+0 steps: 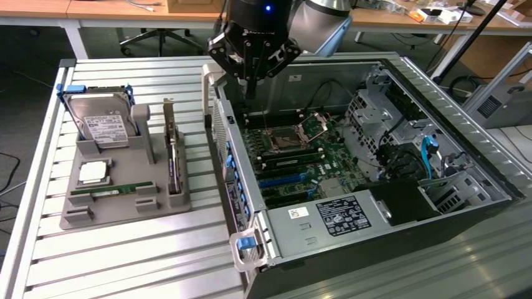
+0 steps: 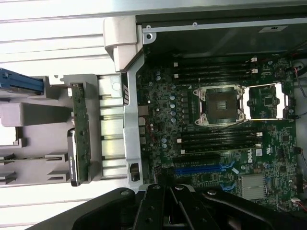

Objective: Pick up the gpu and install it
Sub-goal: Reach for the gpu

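The gpu is a thin dark card with a silvery end bracket. It stands on its edge in a slot of the grey holder on the slatted table, at the exterior view's left of the open computer case. In the wrist view the gpu appears edge-on beside the case wall. My gripper hangs shut and empty above the rear left corner of the case, over the motherboard's edge and apart from the card. Its closed fingers are dark against the board.
The holder also carries a hard drive in a blue frame, a CPU and a green RAM stick. Inside the case lie the motherboard, its open CPU socket and a blue expansion slot. The case wall stands between holder and board.
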